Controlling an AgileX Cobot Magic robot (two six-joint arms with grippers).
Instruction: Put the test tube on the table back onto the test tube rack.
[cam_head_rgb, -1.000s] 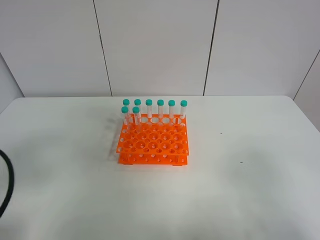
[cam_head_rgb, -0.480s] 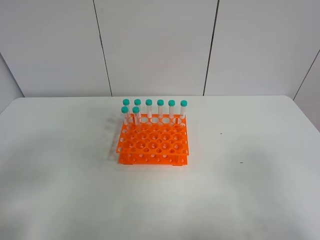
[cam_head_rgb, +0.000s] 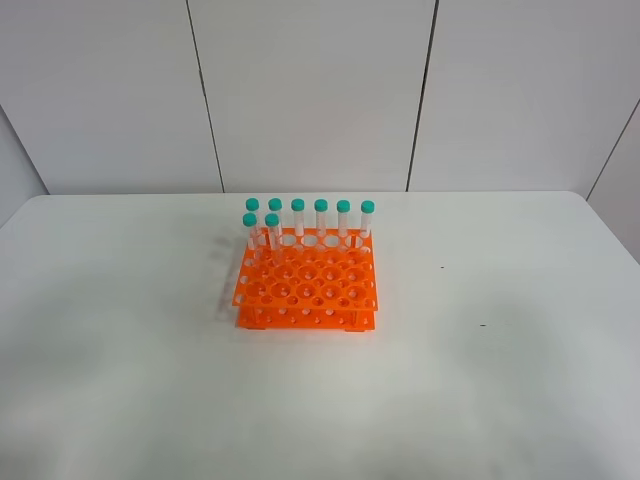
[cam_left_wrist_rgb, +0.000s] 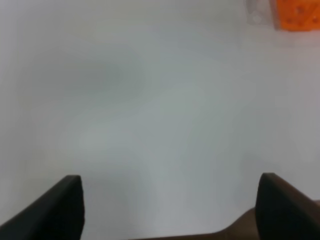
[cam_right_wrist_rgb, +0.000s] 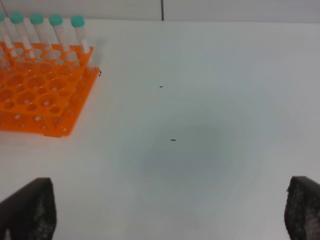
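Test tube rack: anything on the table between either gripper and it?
Nothing visible. Only bare table lies between the right gripper and the test tube rack, and between the left gripper and its corner. Both jaws are open, empty. Every visible teal-capped tube stands in the rack.

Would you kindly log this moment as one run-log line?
test tube rack: eight capped tubes upright | table: no loose tube seen | left gripper: open | right gripper: open

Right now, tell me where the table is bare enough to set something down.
The table is bare left, right and in front of the orange test tube rack. Two small dark specks lie to its right. The rack's back rows hold eight teal-capped tubes.
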